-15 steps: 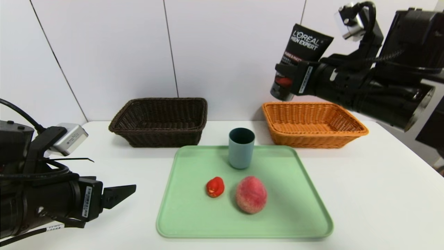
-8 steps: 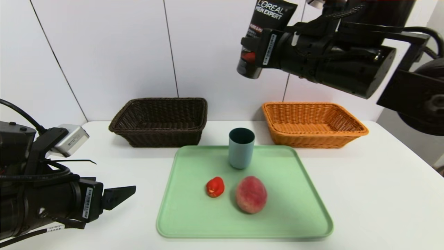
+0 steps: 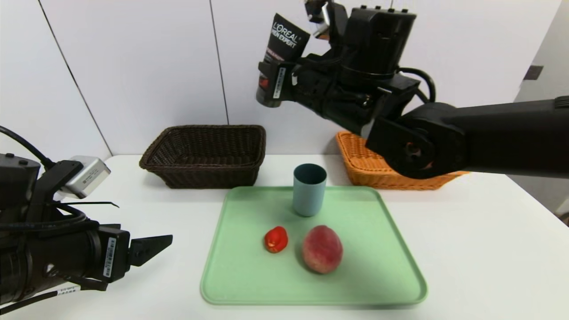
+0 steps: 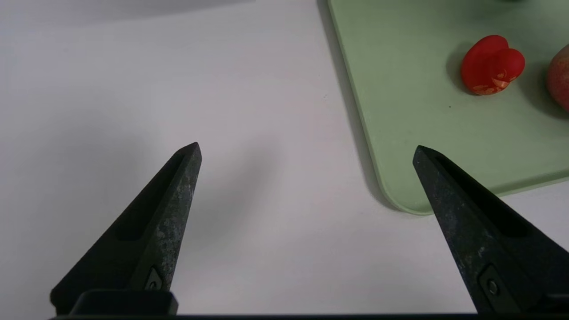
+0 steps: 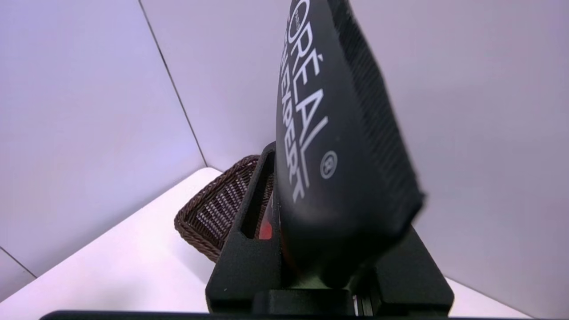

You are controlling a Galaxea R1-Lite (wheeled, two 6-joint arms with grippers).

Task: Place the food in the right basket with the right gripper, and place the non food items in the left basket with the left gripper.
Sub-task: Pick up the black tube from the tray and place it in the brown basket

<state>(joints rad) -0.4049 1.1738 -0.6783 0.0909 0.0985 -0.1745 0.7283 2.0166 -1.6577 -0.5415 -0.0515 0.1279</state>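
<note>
So, the white table (image 3: 480, 249) is topped by a green tray (image 3: 249, 284) in the middle, with the dark brown wicker left basket (image 3: 206, 155) at the far left and the orange-tan right basket (image 3: 360, 166) at the far right, partly hidden by the right arm. High above the gap between them, a black L'Oreal tube (image 3: 284, 40) with white lettering and red marks is clamped upright in the right gripper (image 3: 269, 84). On the tray, a blue-grey cup (image 3: 309, 190) is set at the far edge, a fuzzy pink-red peach (image 3: 322, 249) nearer, and a tiny glossy red toy (image 3: 276, 239) just left of it. The left gripper (image 4: 306, 149) is held low at the near left, fingers spread wide, nothing gripped.
</note>
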